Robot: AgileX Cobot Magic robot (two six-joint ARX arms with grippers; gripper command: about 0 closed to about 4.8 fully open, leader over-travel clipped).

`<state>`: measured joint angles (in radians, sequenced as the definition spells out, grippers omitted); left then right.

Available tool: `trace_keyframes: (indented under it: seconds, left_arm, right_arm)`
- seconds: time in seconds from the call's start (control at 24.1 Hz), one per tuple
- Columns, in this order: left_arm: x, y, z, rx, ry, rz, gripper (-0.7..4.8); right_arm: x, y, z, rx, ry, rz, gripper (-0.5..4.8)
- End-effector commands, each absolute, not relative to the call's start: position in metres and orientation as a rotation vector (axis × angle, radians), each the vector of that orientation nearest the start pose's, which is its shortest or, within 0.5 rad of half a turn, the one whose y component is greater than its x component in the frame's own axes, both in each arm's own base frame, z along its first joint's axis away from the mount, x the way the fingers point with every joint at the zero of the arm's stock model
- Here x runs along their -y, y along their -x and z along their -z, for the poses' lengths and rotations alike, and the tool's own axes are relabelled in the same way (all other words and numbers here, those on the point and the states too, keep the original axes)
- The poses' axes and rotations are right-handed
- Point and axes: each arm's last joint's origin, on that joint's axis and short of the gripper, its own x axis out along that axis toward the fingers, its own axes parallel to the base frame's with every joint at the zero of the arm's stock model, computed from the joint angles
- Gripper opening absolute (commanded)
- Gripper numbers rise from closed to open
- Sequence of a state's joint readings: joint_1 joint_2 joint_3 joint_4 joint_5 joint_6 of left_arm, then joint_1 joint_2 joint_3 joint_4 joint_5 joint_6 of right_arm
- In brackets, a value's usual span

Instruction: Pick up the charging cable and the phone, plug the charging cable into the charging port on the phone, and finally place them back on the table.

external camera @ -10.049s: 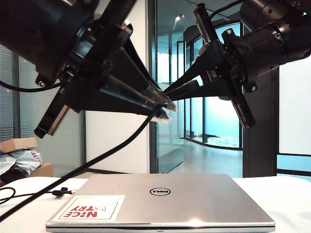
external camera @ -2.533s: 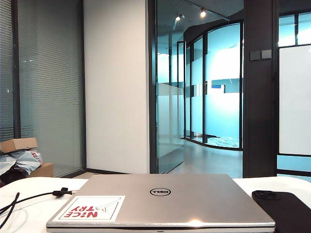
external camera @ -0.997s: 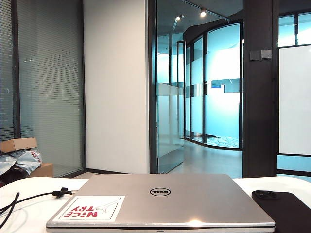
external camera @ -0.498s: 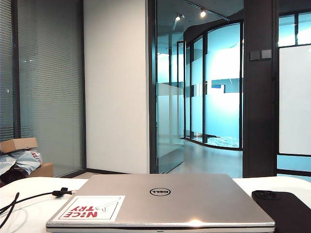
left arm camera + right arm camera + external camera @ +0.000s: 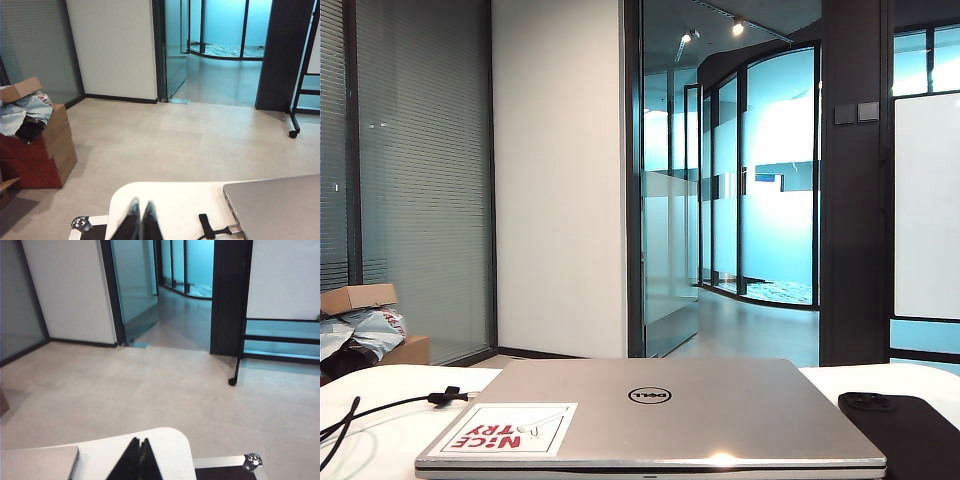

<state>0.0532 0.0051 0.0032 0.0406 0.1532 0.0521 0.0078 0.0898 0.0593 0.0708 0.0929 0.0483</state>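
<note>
The phone [image 5: 910, 432], a black slab with a camera bump, lies flat on the white table [image 5: 380, 440] to the right of the laptop. The charging cable [image 5: 390, 405] lies on the table left of the laptop, black tie [image 5: 445, 396] on it. In the left wrist view the cable's tie [image 5: 205, 226] and silvery plug [image 5: 235, 230] rest beside the laptop's edge. My left gripper [image 5: 141, 206] is shut and empty above the table's corner [image 5: 170, 200]. My right gripper [image 5: 140, 441] is shut and empty over the opposite corner [image 5: 167, 442]. Neither gripper shows in the exterior view.
A closed silver Dell laptop [image 5: 650, 410] fills the table's middle, between cable and phone; its corners show in both wrist views [image 5: 280, 205] [image 5: 35, 462]. Cardboard boxes [image 5: 35, 150] stand on the floor. A black case with metal corners [image 5: 252, 460] sits beyond the table's edge.
Ten seconds ago both grippers hung together above the laptop with the cable trailing from them. Both have since left the exterior view, and the phone lies on the table. Nothing on the table has moved over the last second.
</note>
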Motion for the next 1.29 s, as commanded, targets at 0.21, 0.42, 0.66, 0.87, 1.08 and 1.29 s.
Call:
trace_keyframes:
  seconds: [0.21,0.42,0.66,0.87,1.08,1.29]
  left_arm:
    - [-0.0009,-0.0975,-0.1689,0.050,-0.057,0.097,-0.05]
    - [-0.0009,-0.0975,-0.1689,0.050,-0.057,0.097,-0.05]
    - [-0.0009,-0.0975,-0.1689,0.050,-0.057,0.097,-0.05]
    - [-0.0009,-0.0975,-0.1689,0.050,-0.057,0.097,-0.05]
    - [-0.0009,-0.0975,-0.1689,0.050,-0.057,0.097,-0.05]
    - [-0.0009,-0.0975,-0.1689,0.050,-0.057,0.097,-0.05]
  right_arm:
    - [0.0025,-0.0964,-0.1766,0.122,-0.063,0.087,0.00]
    - [0.0044,-0.0965,-0.1762,0.117,-0.054,0.036,0.00]
    - [0.0067,-0.0964,-0.1761,0.117,-0.053,0.072,0.00]
    - [0.0065,-0.0964,-0.1758,0.113,-0.053,0.067,0.00]
    - [0.0065,-0.0964,-0.1756,0.110,-0.053,0.067,0.00]
    - [0.0065,-0.0964,-0.1756,0.110,-0.053,0.068,0.00]
